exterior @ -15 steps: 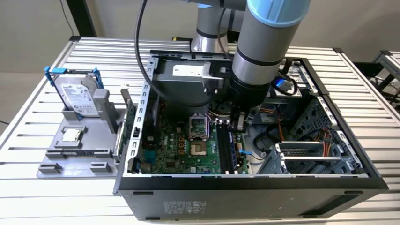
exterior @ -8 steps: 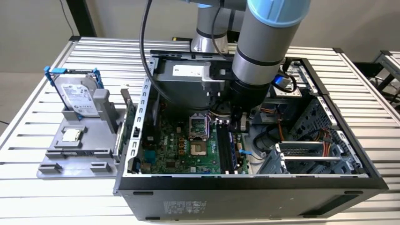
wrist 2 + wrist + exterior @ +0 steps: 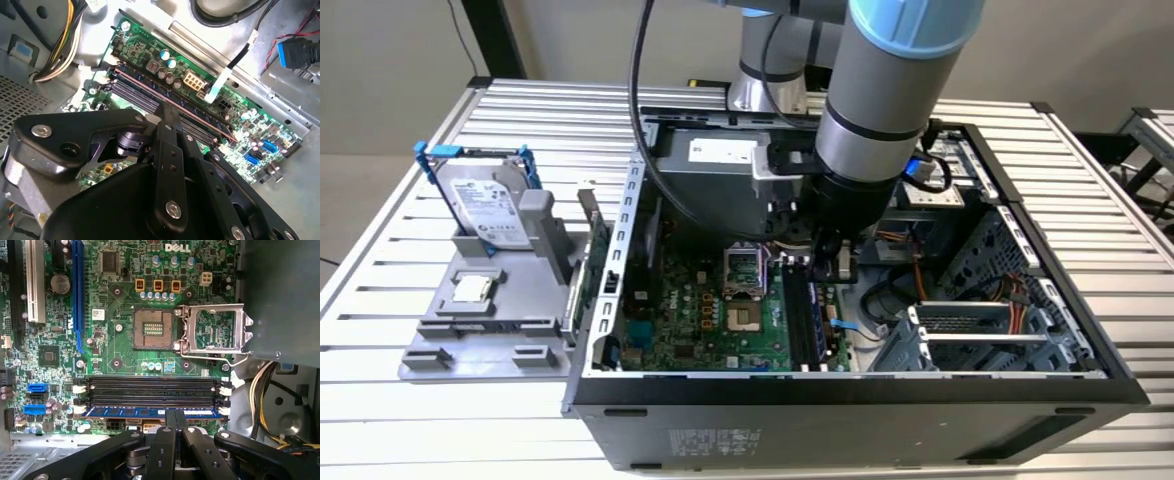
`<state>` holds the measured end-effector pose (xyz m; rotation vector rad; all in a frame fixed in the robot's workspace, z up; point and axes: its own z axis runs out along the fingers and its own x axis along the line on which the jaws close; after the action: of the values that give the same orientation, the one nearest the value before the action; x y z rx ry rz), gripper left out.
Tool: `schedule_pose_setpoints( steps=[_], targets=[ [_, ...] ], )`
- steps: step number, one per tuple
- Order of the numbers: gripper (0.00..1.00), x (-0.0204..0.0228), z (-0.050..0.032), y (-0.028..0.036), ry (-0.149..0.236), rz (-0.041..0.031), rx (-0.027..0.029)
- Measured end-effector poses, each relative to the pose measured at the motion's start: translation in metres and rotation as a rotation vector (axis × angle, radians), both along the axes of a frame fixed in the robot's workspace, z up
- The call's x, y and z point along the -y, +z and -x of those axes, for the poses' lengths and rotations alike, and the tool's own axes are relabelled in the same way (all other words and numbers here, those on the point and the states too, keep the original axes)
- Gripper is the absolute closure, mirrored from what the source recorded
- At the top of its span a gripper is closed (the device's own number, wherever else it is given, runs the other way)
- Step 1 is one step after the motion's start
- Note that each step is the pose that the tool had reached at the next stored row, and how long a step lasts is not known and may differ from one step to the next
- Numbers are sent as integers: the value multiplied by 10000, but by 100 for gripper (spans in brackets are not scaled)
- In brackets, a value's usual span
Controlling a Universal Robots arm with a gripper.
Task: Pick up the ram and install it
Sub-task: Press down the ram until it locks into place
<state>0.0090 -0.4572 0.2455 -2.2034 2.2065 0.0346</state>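
Note:
The ram (image 3: 125, 412) is a long thin bluish stick standing on edge in the outermost memory slot of the green motherboard (image 3: 125, 355), next to the empty black slots (image 3: 150, 387). In the second wrist view the ram (image 3: 205, 119) runs as a narrow edge along the slots. My gripper (image 3: 175, 416) is shut on the ram near its middle, with the black fingers (image 3: 167, 117) pressed together over its top edge. In the exterior view my gripper (image 3: 834, 268) reaches down inside the open computer case (image 3: 854, 385) above the memory slots (image 3: 807, 320).
The processor socket (image 3: 152, 329) is open, with its metal plate (image 3: 215, 330) flipped aside. Cables (image 3: 262, 385) lie beside the board. Outside the case, a grey holder (image 3: 480, 335) carries a hard drive in a blue frame (image 3: 487, 200) and a small square chip (image 3: 474, 288).

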Motion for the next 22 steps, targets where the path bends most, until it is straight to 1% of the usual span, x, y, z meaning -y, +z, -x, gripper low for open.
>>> schedule_pose_setpoints(
  steps=[4, 10, 17, 21, 22],
  targets=[
    [100, 2, -47, -11, -2, -1, -6],
    [100, 7, -50, -89, 63, -2, -6],
    [100, 7, -50, -97, 70, -3, -10],
    [100, 10, -50, -134, 70, -1, -10],
    [100, 18, -50, -139, 70, -1, -9]
  ],
)
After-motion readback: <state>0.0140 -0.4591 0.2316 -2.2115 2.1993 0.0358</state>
